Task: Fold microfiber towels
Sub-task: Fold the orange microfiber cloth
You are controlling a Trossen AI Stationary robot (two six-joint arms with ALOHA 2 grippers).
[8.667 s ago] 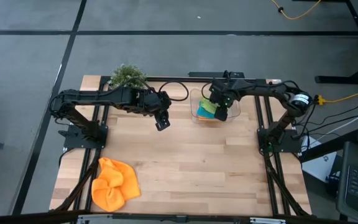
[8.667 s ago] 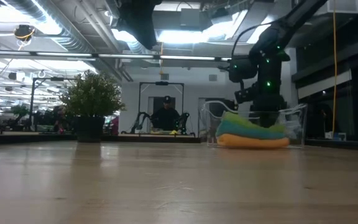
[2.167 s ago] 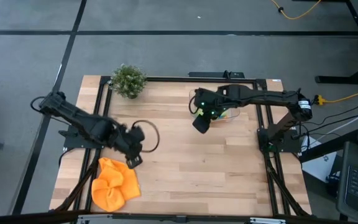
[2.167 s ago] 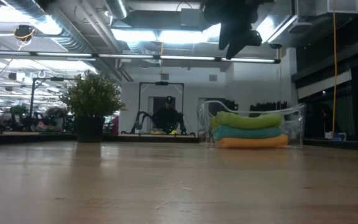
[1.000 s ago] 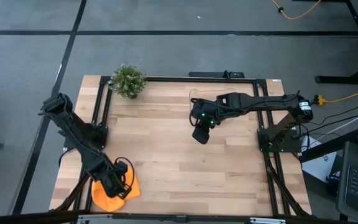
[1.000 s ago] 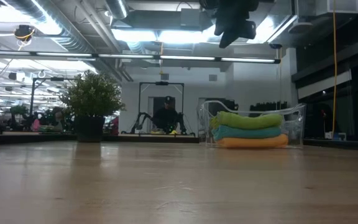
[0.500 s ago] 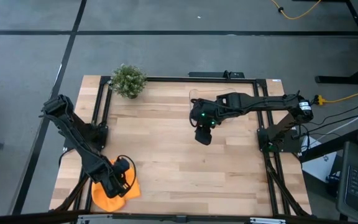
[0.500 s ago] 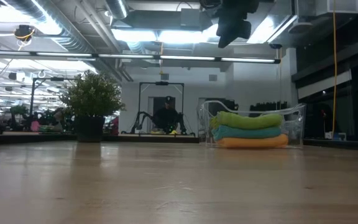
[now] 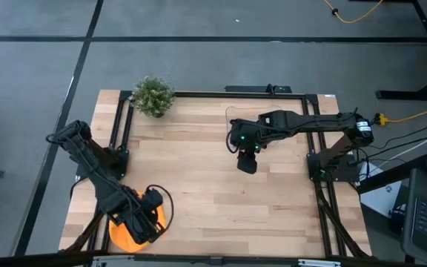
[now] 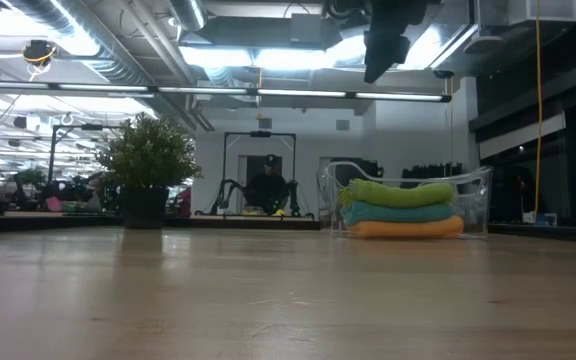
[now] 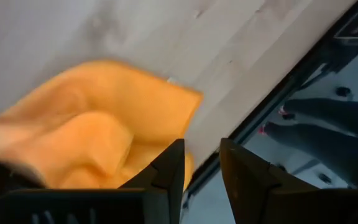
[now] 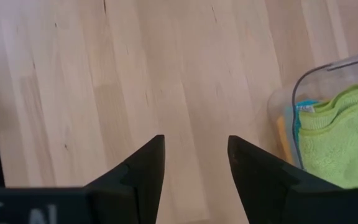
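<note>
An orange towel [image 9: 163, 215] [image 11: 92, 124] lies rumpled on the table's near left corner, close to the near edge. My left gripper [image 9: 145, 222] [image 11: 201, 165] hangs over it, pointing steeply down, fingers apart over the towel's edge. Three folded towels, green [image 10: 398, 193] on teal [image 10: 398, 212] on orange [image 10: 403, 229], lie stacked in a clear tub [image 10: 473, 200] at the far right. My right gripper [image 9: 248, 163] [image 12: 194, 165] hangs open over bare wood at mid-table, near the tub [image 12: 291, 93], with nothing between its fingers. My left gripper comes at the orange towel from above, with one finger [image 11: 169, 168] in front of the towel's edge [image 11: 188, 124] in the wrist view. I cannot tell whether it touches the cloth. The gap between the fingers shows bare table.
A small potted plant [image 9: 153, 95] stands at the far left corner. Black frame rails [image 9: 121, 148] run along the table's sides. Bare wood [image 9: 213, 200] fills the middle. A person [image 10: 268, 185] sits in the room beyond the table.
My left gripper has come down over the orange towel and shifted well toward the table's left and near edges, turning as it went. My right gripper has risen from the tub and moved over mid-table, turning a little.
</note>
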